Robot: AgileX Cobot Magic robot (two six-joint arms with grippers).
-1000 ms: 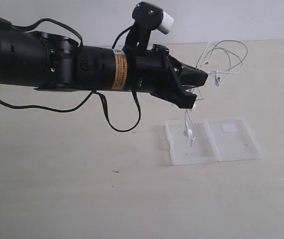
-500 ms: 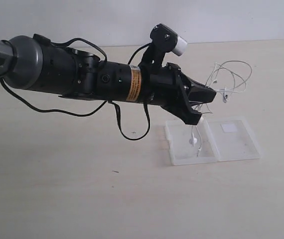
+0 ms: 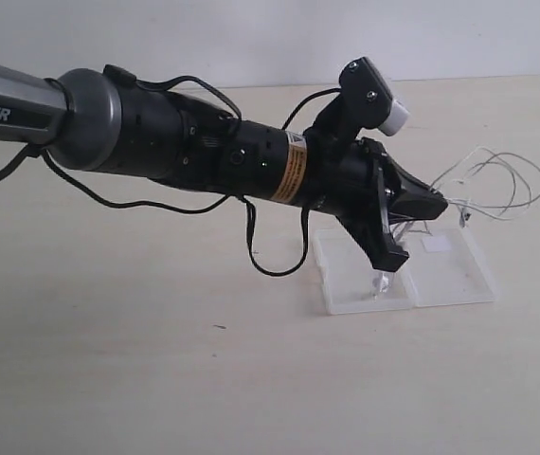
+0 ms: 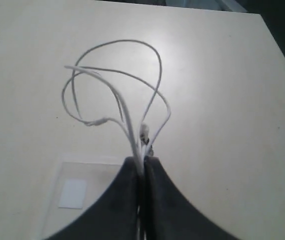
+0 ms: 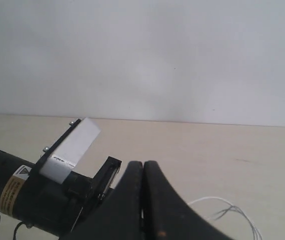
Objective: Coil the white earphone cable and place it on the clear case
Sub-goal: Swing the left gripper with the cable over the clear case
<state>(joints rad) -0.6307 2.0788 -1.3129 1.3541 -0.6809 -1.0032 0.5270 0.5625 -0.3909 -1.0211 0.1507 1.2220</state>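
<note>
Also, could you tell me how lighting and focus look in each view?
Exterior view: even light, clear case pale against the table. Left wrist view: glare on the table beyond the white earphone cable, left tool dark. Right wrist view: right tool dark, soft-edged.

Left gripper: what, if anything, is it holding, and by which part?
The left gripper is shut on the white earphone cable, pinching several gathered strands; loops fan out beyond.
</note>
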